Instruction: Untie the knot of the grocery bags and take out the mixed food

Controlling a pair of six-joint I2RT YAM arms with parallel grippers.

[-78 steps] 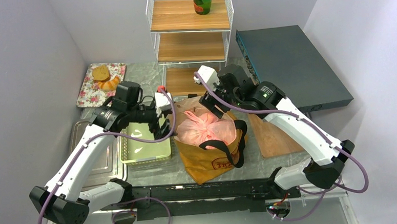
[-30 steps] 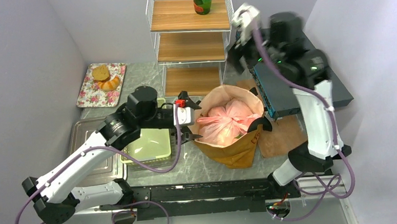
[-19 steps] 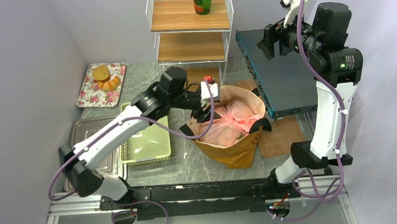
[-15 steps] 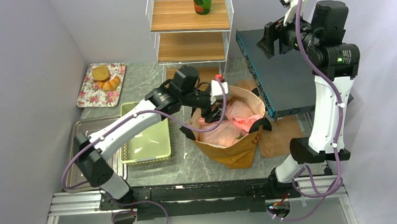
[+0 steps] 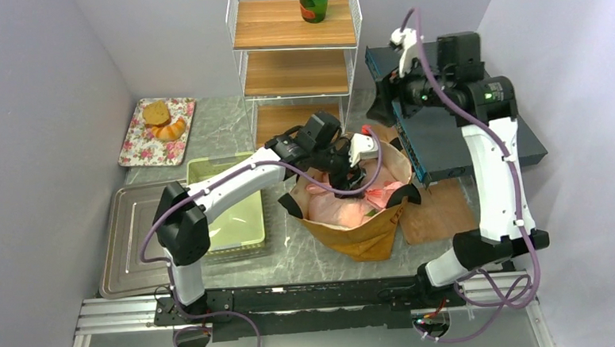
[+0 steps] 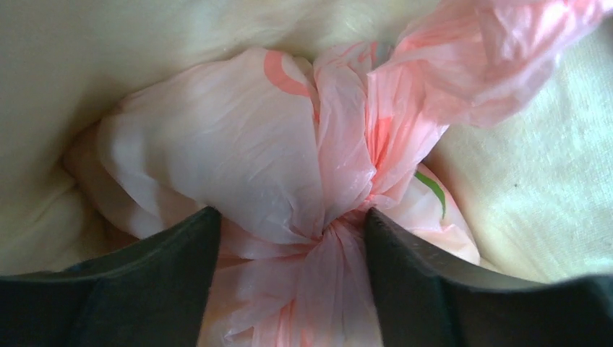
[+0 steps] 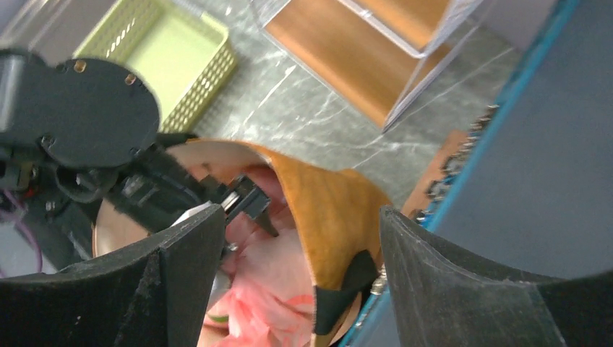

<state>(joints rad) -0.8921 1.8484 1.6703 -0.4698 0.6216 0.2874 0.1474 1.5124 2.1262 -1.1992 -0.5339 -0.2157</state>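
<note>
The mustard-brown tote [image 5: 361,238] stands open on the table with its black straps hanging over the rim. The tied pink plastic bag [image 5: 339,209] sits inside it. My left gripper [image 5: 352,181] reaches down into the tote. In the left wrist view my left gripper [image 6: 289,217] is open, its dark fingers [image 6: 144,289] on either side of the bag's twisted knot [image 6: 341,225]. A green printed mark shows on the plastic; the food is hidden. My right gripper [image 5: 382,104] is open and empty, held high at the tote's back right. In its wrist view it [image 7: 298,217] looks down on the tote rim [image 7: 340,210].
A yellow-green basket [image 5: 226,225] and a metal tray [image 5: 129,246] lie left of the tote. A wire shelf [image 5: 294,63] with a green bottle [image 5: 313,0] stands behind. A dark blue-grey box [image 5: 453,126] lies at the right, and a floral plate with bread [image 5: 155,130] at the back left.
My left gripper has pushed further right and down into the tote, onto the pink bag's knot. My right arm has risen and swung right toward the dark box.
</note>
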